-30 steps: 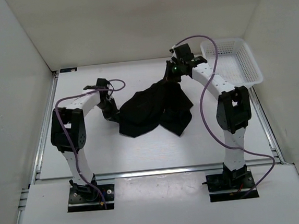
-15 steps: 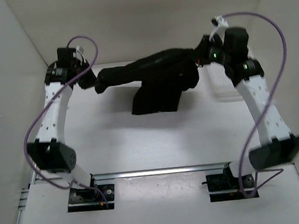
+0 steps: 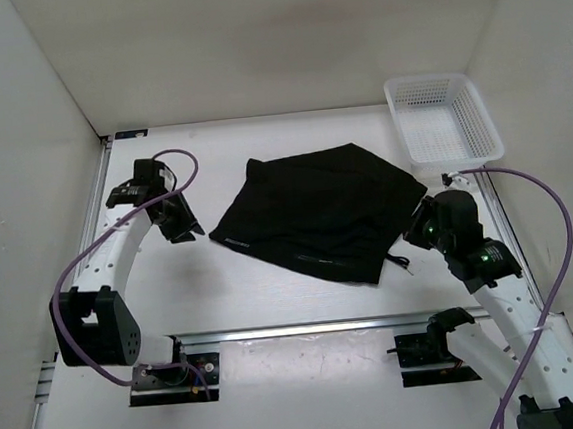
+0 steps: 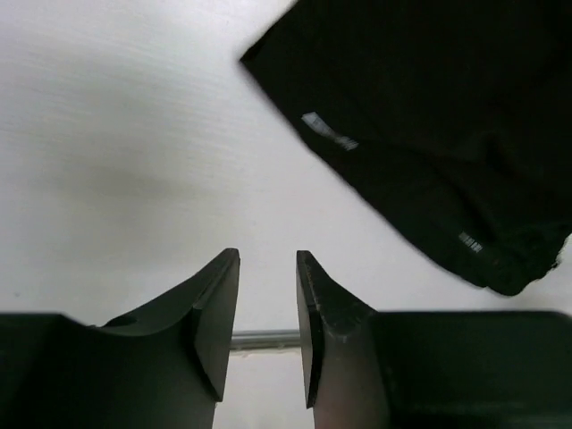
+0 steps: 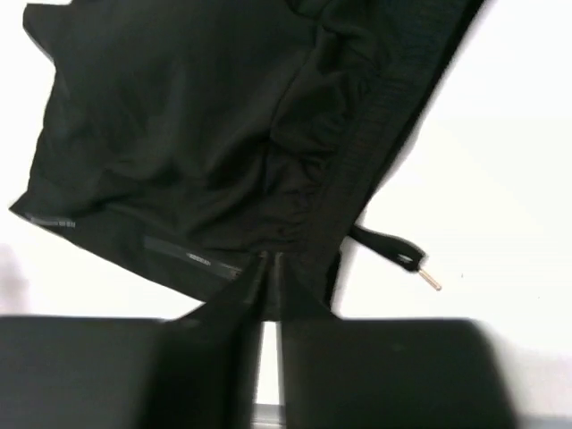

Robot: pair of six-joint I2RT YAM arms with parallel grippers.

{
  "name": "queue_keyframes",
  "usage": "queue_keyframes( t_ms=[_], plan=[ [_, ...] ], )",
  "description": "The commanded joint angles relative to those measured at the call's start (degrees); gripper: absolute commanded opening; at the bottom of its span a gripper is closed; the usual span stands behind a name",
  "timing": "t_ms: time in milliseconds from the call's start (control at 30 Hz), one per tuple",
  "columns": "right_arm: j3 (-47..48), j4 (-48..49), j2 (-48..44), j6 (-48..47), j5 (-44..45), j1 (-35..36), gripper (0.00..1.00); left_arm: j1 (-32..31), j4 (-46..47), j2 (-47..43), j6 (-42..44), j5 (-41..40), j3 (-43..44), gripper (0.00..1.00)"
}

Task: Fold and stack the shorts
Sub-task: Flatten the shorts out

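**From above:** the shorts point(image 3: 316, 212) lie spread almost flat on the bench point(image 3: 274, 301), left of the basket point(image 3: 403, 129) and nearer to you than it. One corner comes close to the basket's near-left corner without touching. The left end effector point(image 3: 179, 222) hovers well apart from the basket, just off the side of the shorts that faces away from it. The right end effector point(image 3: 420, 229) sits on the near side of the basket, at the waistband point(image 3: 400, 227) edge.

**Left wrist:** the fingers point(image 4: 214, 313) stand a little apart and hold nothing, over bare bench. The corner of the shorts farthest from the basket lies just ahead.

**Right wrist:** the fingers point(image 5: 228, 313) are drawn almost together, their tips at the cloth's edge below the ribbed waistband. They pinch no cloth. The drawstring point(image 5: 393, 250) trails loose onto the bench.

Expect the shorts to handle as light, limp cloth. They will likely sag, bunch and slide on the smooth bench, with no stiffness to hold a crease. The thicker waistband looks the firmest place to pinch. Take two corners at once, one per arm, and keep the edge taut between them. Mind the drawstring, which could snag or drag under a fold.
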Motion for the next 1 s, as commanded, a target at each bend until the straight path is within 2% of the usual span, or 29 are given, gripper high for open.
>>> queue_keyframes(
  t_ms=[0, 67, 100, 133, 167, 233, 267, 300, 367, 567, 600, 667, 733, 767, 833, 867, 967],
  plan=[
    [3.2, -4.4, 0.6, 10.5, 2.4, 0.2, 0.01, 0.2, 2.2, 4.0, -1.0, -0.5, 2.6, 0.41],
    [3.2, -6.1, 3.6, 13.1, -1.8, 0.2, 0.01, -1.1, 2.2, 6.9, -1.7, -0.5, 3.7, 0.41],
    [2.0, -6.1, 4.5, 16.1, -4.1, 0.2, 0.01, -1.6, 2.8, 9.6, -2.4, -0.5, 3.7, 0.53],
    [0.9, -6.1, 5.6, 17.7, -8.6, 0.2, 0.16, -2.2, 2.8, 10.9, -2.4, 0.2, 4.3, 0.63],
    [-0.5, -6.1, 5.6, 19.4, -10.9, 0.2, 0.24, -2.9, 2.8, 12.1, -2.4, 0.2, 4.8, 0.73],
    [-6.1, -4.8, 4.8, 24.8, -15.0, 0.2, 0.49, -3.6, 3.6, 15.6, -3.0, -0.3, 5.4, 0.91],
    [-8.1, -3.1, 4.1, 26.6, -16.7, 0.2, 0.67, -3.6, 3.6, 16.9, -3.0, -0.9, 6.7, 0.94],
    [-10.2, -2.3, 3.2, 28.5, -19.2, 0.2, 0.76, -3.6, 4.1, 18.1, -3.0, -1.6, 7.4, 0.94],
    [-15.5, -0.7, 0.3, 34.3, -20.7, 0.2, 0.83, -4.2, 4.7, 21.8, -3.0, -2.1, 9.1, 0.95],
    [-24.1, 6.6, -1.9, 45.4, -24.9, 0.2, 0.83, -4.7, 5.8, 31.0, -3.6, -2.6, 11.4, 0.95],
    [-25.4, 7.2, -1.9, 46.3, -24.9, 0.2, 0.83, -4.7, 5.8, 31.9, -3.6, -2.6, 12.1, 0.93],
    [-25.9, 9.7, -1.9, 48.4, -24.9, 0.2, 0.83, -4.7, 6.3, 34.0, -3.6, -2.6, 13.0, 0.79],
    [-26.5, 12.6, -0.5, 49.0, -23.5, 0.2, 0.80, -4.7, 6.3, 34.6, -3.0, -2.6, 13.5, 0.59],
    [-26.5, 13.1, 0.1, 49.0, -22.6, 0.2, 0.80, -5.2, 6.3, 35.2, -3.0, -2.6, 13.5, 0.38],
    [-25.9, 13.6, 3.3, 47.6, -19.8, 0.2, 0.79, -5.2, 6.3, 35.2, -3.0, -2.6, 14.1, 0.15],
    [-25.4, 14.2, 6.0, 46.2, -18.9, 0.2, 0.78, -5.2, 6.3, 35.2, -3.0, -2.6, 14.1, 0.10],
    [-23.8, 17.8, 10.9, 44.2, -15.9, 0.2, 0.65, -5.2, 6.3, 34.6, -3.0, -2.6, 14.1, 0.10]
  ],
)
